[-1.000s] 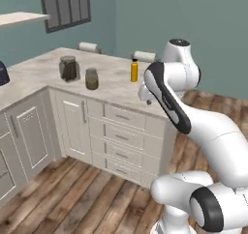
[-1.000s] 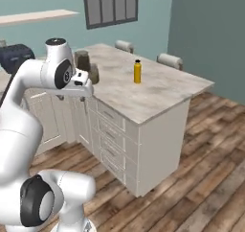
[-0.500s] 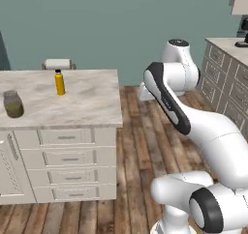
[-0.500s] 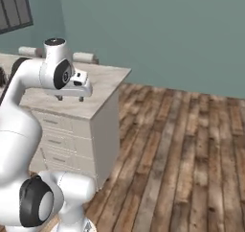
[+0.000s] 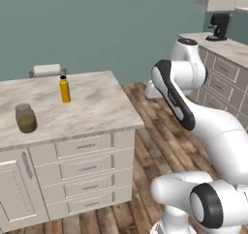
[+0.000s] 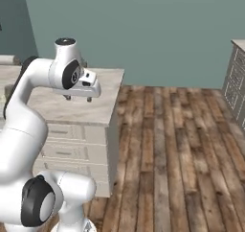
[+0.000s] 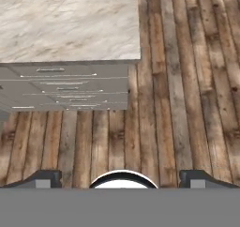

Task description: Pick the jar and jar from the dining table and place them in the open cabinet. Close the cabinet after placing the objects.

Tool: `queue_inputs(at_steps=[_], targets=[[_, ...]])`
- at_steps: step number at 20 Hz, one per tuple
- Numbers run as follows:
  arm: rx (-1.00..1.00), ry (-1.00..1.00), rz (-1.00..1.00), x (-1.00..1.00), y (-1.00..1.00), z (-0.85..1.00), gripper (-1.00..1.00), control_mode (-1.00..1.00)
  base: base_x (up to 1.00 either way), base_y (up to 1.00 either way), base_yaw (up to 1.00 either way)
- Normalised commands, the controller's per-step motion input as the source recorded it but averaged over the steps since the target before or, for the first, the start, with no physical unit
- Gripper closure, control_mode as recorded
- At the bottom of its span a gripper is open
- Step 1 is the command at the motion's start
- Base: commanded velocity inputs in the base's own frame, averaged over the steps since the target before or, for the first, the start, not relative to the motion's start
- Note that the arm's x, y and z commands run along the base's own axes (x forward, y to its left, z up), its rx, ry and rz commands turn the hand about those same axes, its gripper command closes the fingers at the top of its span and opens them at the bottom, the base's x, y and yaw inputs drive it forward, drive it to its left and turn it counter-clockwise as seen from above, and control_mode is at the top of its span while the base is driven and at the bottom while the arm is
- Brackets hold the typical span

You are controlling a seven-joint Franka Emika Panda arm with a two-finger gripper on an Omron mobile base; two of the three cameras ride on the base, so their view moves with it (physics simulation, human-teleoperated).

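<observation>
1. The gripper [image 6: 77,99] hangs wide apart and empty above the floor in front of the surface [image 5: 92,109], its fingertips [image 7: 47,178] standing at the two far sides of the hand view with nothing between them.
2. The small jar [image 5: 25,118] with olive-green contents stands upright on that marbled surface, toward its left side in the left base view, well apart from the gripper. A yellow bottle [image 5: 64,89] stands behind it, clearly separate from it.
3. The second, wider jar cannot be made out in these pictures, so its place is unknown.
4. The hand view looks down past the edge of the surface [image 7: 70,29] onto the drawer fronts [image 7: 65,87] and the wooden floor [image 7: 187,80]; no jar lies under the gripper.
5. Risk: a descent from here would lead to the floor in front of the surface, not a jar, because the hand is not lined up with one.
6. Risk: on the reach left, the yellow bottle could be taken or knocked over instead of the jar, as it stands nearer along the way.
7. Risk: the glass jar, probably smooth and rounded, could slip if grasped off-centre.
</observation>
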Motion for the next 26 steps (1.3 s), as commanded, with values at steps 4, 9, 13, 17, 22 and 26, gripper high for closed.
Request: queue_inputs(at_steps=[4, 9, 13, 17, 22, 26], targets=[[0.0, 0.0, 0.0, 0.0, 0.0, 0.0, -1.0, 1.0, 0.18, 1.0, -0.16], [0.0, 0.0, 0.0, 0.0, 0.0, 0.0, -1.0, 1.0, 0.3, 0.96, -0.05], [0.0, 0.0, 0.0, 0.0, 0.0, 0.0, -1.0, 1.0, 0.53, 0.93, -0.03], [0.0, 0.0, 0.0, 0.0, 0.0, 0.0, -1.0, 1.0, 0.53, 0.41, 0.0], [0.0, 0.0, 0.0, 0.0, 0.0, 0.0, -1.0, 1.0, 0.33, 0.05, 0.07], [0.0, 0.0, 0.0, 0.0, 0.0, 0.0, -1.0, 1.0, 0.37, 0.04, 0.15]])
